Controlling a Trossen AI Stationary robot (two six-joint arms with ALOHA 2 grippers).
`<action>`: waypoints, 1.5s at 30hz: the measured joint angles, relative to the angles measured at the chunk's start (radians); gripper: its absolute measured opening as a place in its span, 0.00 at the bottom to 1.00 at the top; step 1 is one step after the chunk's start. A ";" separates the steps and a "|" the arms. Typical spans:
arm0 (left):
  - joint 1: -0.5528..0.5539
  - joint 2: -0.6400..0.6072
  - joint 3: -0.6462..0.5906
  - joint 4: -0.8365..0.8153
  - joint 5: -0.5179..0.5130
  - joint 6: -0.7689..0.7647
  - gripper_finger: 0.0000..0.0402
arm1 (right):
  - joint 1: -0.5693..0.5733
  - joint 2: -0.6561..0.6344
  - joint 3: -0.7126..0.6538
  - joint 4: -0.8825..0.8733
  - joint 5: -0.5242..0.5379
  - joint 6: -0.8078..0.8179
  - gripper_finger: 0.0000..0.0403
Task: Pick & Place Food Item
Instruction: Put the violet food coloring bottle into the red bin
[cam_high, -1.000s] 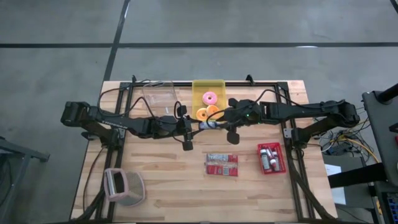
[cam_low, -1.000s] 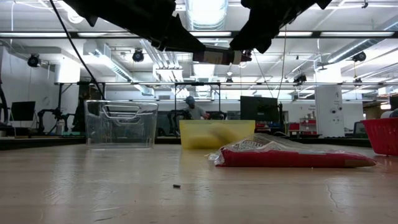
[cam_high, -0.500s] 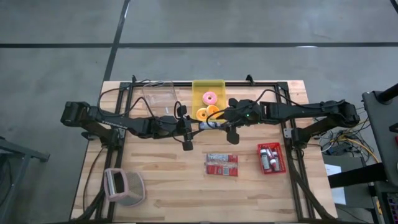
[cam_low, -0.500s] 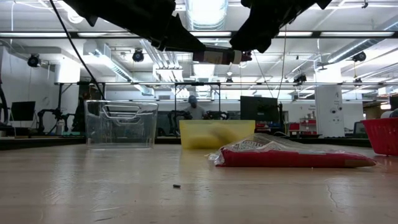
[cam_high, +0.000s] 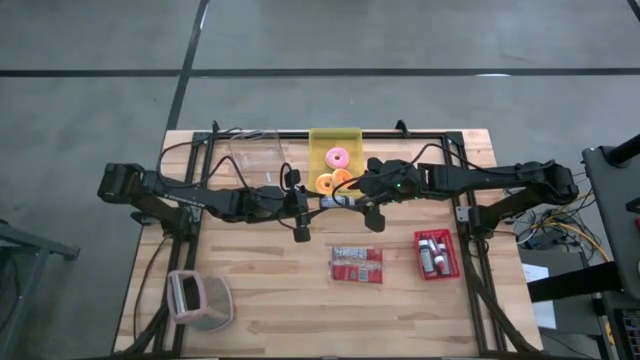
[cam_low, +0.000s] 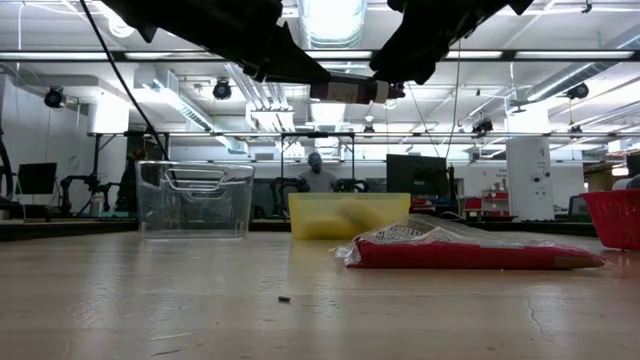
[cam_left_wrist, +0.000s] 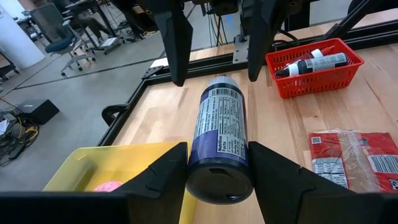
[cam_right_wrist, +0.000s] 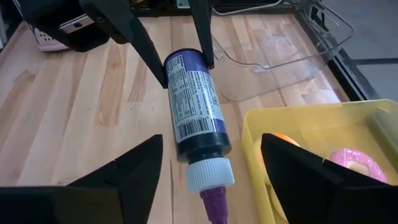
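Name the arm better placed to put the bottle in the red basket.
Right, probably: open right gripper straddles the bottle at its cap, and the basket lies on its side. Left gripper grips the base.

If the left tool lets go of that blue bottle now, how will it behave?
The bottle would probably drop: the right tool looks open around its cap end, while the left tool clamps the base. Being a smooth cylinder held sideways, it would likely roll on the table. It looks rigid, so unlikely to deform.
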 joint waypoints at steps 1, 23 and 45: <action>0.000 0.000 0.000 0.000 0.000 0.000 0.40 | 0.000 0.000 0.000 -0.001 0.000 0.000 0.67; 0.000 0.000 0.000 0.000 -0.002 0.000 0.40 | 0.000 0.003 -0.047 -0.035 0.001 0.013 0.71; 0.000 0.000 0.000 0.000 0.000 0.000 0.40 | 0.000 0.003 -0.049 0.007 0.002 -0.061 0.63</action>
